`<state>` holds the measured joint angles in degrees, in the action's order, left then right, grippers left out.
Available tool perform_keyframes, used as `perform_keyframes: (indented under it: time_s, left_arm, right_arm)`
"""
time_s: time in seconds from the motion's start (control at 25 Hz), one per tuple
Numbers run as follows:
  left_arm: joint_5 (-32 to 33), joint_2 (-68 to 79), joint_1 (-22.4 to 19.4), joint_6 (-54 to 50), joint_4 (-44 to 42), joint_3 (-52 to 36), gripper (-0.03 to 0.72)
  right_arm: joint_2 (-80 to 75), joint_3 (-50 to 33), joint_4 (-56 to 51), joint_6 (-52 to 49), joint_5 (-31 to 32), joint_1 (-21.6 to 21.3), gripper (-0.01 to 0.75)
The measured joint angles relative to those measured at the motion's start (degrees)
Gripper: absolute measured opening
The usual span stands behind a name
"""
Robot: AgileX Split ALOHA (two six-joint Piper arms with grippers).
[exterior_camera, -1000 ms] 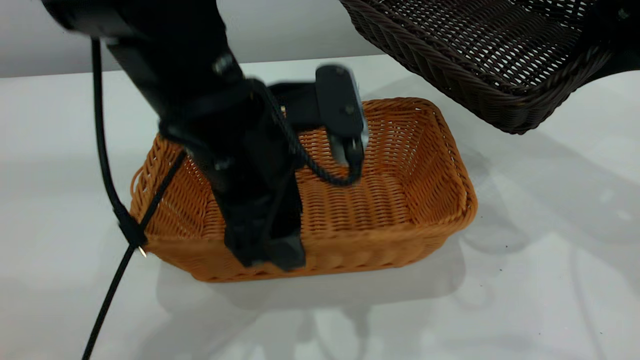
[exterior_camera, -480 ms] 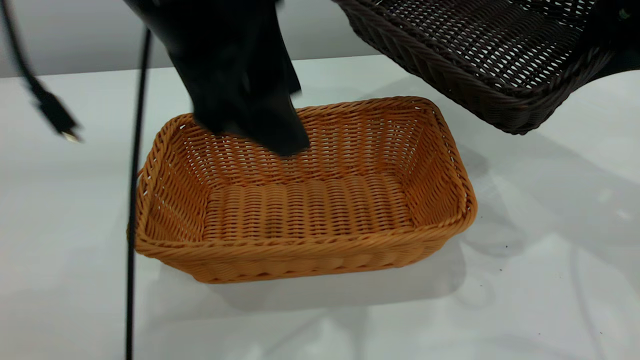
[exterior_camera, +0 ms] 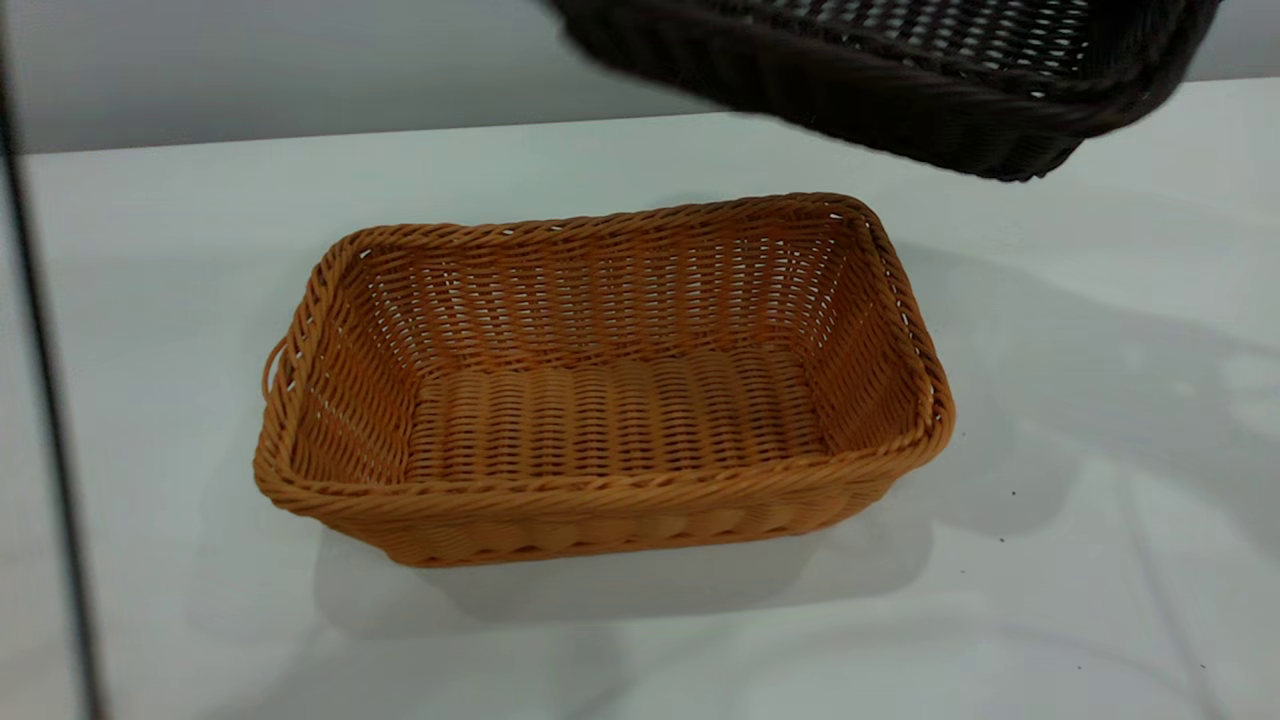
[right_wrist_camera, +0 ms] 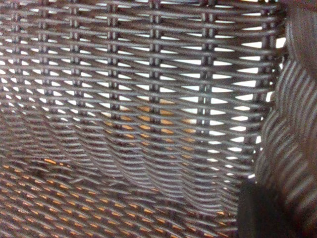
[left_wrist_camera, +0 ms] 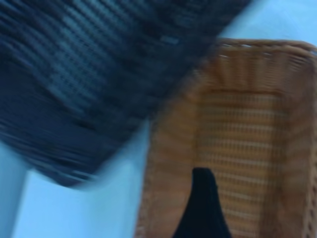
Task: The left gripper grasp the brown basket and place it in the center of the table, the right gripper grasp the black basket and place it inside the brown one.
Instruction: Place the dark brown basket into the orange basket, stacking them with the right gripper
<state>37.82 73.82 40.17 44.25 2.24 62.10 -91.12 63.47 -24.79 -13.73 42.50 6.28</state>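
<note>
Brown basket is sitting released on the surface; I'm carrying the black basket above it, beyond its far right corner. Next I'm needing to centre and lower it. Right gripper, jaws clenched on its rim; left gripper's jaws, above the brown basket, I cannot tell.

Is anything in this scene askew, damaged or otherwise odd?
Nothing stands out. The brown basket sits flat and empty on the table, its weave intact as far as it shows. The black basket hangs tilted in the air above its far right corner.
</note>
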Motion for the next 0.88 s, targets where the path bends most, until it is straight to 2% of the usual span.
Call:
perform_keyframes:
  time_s: [0.16, 0.28, 0.48, 0.72, 0.88]
  left_arm:
    - [-2.5, -4.0, 0.0, -6.9, -4.3, 0.3, 0.489]
    - [-4.4, -6.3, 0.0, -10.6, -4.3, 1.8, 0.489]
    - [-4.6, -7.4, 0.0, -13.5, -3.7, 4.8, 0.489]
    - [-4.5, -7.4, 0.0, -13.0, -2.5, 5.1, 0.467]
    - [-4.4, -7.4, 0.0, -12.8, -2.5, 5.1, 0.459]
  right_arm:
    - [0.0, 1.1, -0.8, 6.1, 6.4, 0.0, 0.122]
    - [-0.1, 1.0, -1.5, 10.2, 11.6, 0.1, 0.122]
    - [-0.1, 1.0, -3.6, 12.0, 11.8, 2.3, 0.122]
    - [-3.5, 1.0, -3.9, 12.7, 11.5, 8.1, 0.122]
    - [-8.0, 1.2, -5.9, 15.0, 11.5, 10.5, 0.122]
